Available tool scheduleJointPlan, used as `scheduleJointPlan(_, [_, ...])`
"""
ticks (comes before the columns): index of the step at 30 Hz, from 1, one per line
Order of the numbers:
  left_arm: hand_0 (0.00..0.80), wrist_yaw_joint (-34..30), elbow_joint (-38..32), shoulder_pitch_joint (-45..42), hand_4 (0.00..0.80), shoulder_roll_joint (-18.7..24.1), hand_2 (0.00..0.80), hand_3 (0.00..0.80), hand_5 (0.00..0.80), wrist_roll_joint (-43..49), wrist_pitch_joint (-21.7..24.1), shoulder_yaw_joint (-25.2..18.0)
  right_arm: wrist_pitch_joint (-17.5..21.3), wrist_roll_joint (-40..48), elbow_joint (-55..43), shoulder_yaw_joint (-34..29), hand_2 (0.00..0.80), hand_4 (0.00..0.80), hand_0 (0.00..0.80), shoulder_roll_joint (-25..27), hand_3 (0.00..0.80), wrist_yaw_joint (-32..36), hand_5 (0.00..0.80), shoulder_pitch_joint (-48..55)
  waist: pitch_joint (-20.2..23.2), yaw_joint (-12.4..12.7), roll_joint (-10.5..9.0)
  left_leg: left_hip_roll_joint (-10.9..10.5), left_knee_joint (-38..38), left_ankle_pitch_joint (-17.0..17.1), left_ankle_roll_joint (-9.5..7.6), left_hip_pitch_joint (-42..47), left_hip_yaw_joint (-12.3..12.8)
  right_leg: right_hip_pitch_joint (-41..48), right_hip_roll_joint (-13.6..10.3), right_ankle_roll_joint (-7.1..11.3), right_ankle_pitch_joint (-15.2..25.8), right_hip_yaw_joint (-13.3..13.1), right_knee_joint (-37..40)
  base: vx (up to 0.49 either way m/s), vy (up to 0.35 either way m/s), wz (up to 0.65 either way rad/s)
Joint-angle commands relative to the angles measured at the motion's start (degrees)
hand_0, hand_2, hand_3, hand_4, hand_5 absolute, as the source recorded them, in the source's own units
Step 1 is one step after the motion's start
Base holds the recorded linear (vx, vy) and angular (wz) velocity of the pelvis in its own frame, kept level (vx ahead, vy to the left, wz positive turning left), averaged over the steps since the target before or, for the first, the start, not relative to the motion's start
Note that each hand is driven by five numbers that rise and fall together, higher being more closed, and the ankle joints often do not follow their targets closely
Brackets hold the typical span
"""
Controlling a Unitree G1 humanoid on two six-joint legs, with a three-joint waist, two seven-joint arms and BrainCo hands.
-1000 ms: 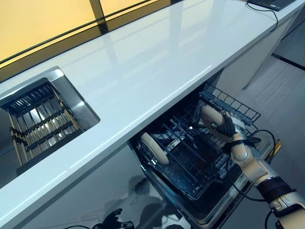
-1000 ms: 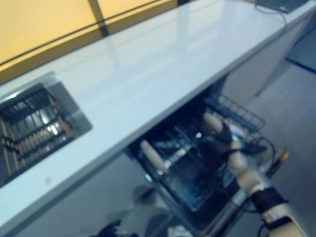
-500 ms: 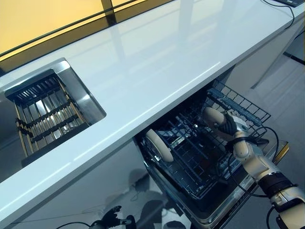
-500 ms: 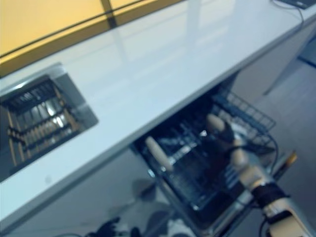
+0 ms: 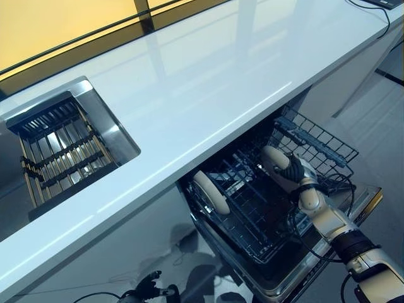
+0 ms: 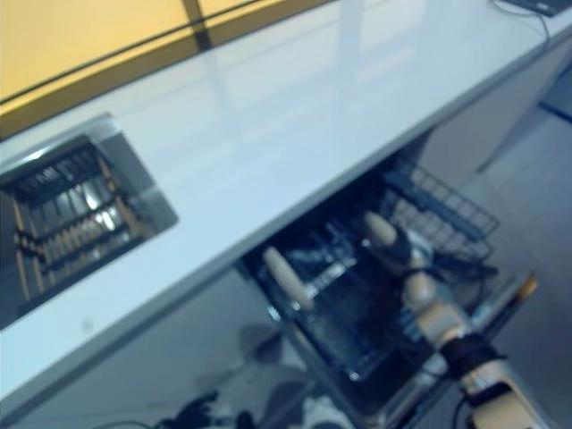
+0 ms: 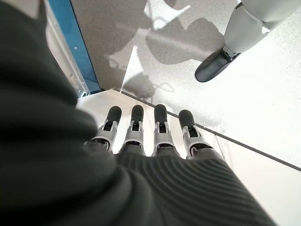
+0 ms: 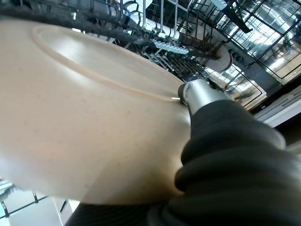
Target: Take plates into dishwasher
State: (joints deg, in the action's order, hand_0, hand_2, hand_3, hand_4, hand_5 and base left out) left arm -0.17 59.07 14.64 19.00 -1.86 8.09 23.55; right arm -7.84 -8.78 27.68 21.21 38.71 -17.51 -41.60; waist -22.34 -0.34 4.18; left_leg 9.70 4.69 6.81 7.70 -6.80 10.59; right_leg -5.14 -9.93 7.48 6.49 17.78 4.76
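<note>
A: Kitchen run. White countertop [image 5: 208, 82] with an amber window strip behind it, steel sink [image 5: 95, 120] holding a slatted rack [image 5: 53, 151], and an open dishwasher [image 5: 353, 214] under the counter edge with its lower rack [image 5: 252, 208] pulled out.

B: What changed over the last second?

A: Our right hand [image 5: 295, 169] has carried the beige plate [image 5: 274, 165] further in and lower. Half a second ago it sat nearer the rack's outer wire edge; now it's past that, down among the tines. The whole view shifted a second ago too, so part of that is our head moving.

B: Grip?

A: The right wrist view shows the thumb pressed on the plate's face, so we're pinching it at the rim. The plate stands on edge, just beyond the fingertips.

B: Meaning for the task?

A: We judge it's close to seating in a slot, not yet released. A second plate [image 5: 211, 192] already stands upright well past the fingers, at the rack's far end.

B: Left hand [image 7: 155, 136]?

A: Idle, fingers straight, holding nothing, over pale floor.
</note>
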Motion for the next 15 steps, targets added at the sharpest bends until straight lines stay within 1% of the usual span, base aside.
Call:
scheduleJointPlan(1, [0.000,-0.06,0.84,2.89,0.000,0.31,0.000,0.000,0.000,0.10,0.34,2.72,0.19,2.42,2.21,0.66,0.800,0.800,0.800,-1.47,0.800,0.83,0.800,-6.80,0.13,1.91,-1.58,-3.32,0.31,0.00,-3.56,-2.19,-0.12,-4.51,0.07,-1.25,-3.01,-0.79,-7.46,0.000,0.000,0.00])
scheduleJointPlan(9, [0.000,0.05,0.57,3.62,0.000,-0.12,0.000,0.000,0.000,-0.68,0.05,3.33,-1.03,2.22,5.53,2.29,0.800,0.800,0.800,-2.42,0.800,1.34,0.800,-8.16,-0.54,2.33,-0.94,-3.77,0.31,0.13,-3.76,-2.67,-0.47,-5.08,-0.40,-1.32,-3.09,-0.54,-8.11,0.000,0.000,0.00])
scheduleJointPlan(15, [0.000,-0.05,0.13,3.85,0.000,0.03,0.000,0.000,0.000,-1.13,0.16,3.55,-1.05,1.44,7.50,3.28,0.800,0.800,0.800,-2.43,0.800,1.74,0.800,-8.98,-1.25,2.70,-0.48,-4.11,0.31,0.21,-3.89,-3.14,-0.89,-5.62,-0.65,-1.32,-3.16,-0.52,-8.57,0.000,0.000,0.00])
